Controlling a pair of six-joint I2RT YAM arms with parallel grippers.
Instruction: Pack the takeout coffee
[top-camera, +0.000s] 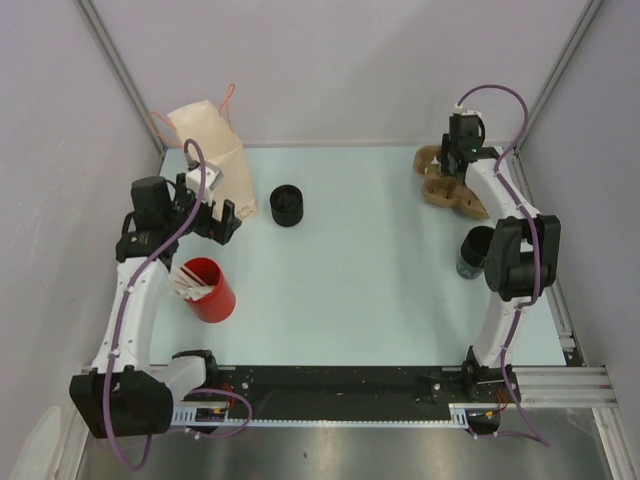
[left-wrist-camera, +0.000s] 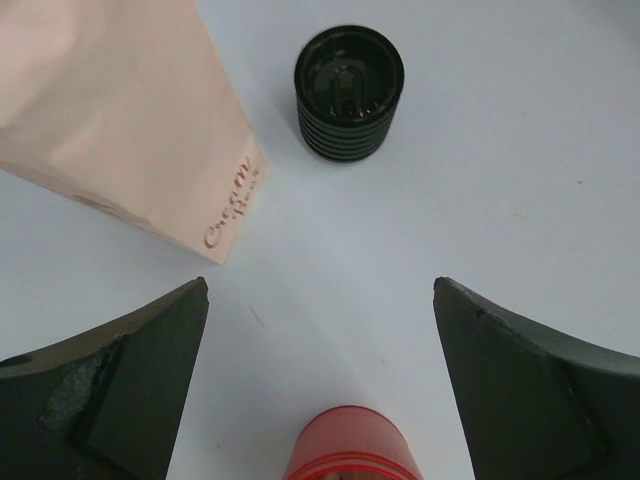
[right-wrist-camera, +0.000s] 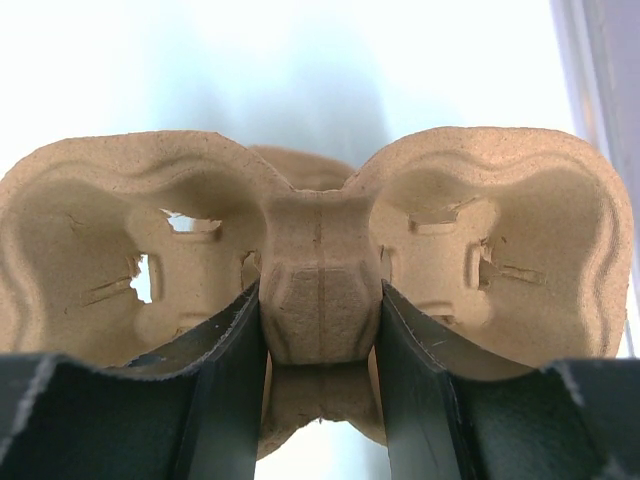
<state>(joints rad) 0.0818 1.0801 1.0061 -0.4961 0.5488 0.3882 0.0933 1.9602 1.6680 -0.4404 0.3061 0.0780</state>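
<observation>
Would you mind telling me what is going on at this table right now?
The right gripper is clamped on the middle ridge of a cardboard cup carrier at the far right of the table. The left gripper hangs open above the table between the paper bag, a black cup and a red cup. The carrier's pockets are empty.

Paper bag (top-camera: 215, 150): you have one.
Dark cups (top-camera: 287, 206): you have two, counting the second dark cup (top-camera: 474, 250) at the right.
Red cup (top-camera: 210, 292): you have one.
Pulp cup carriers (top-camera: 438, 192): you have two.
</observation>
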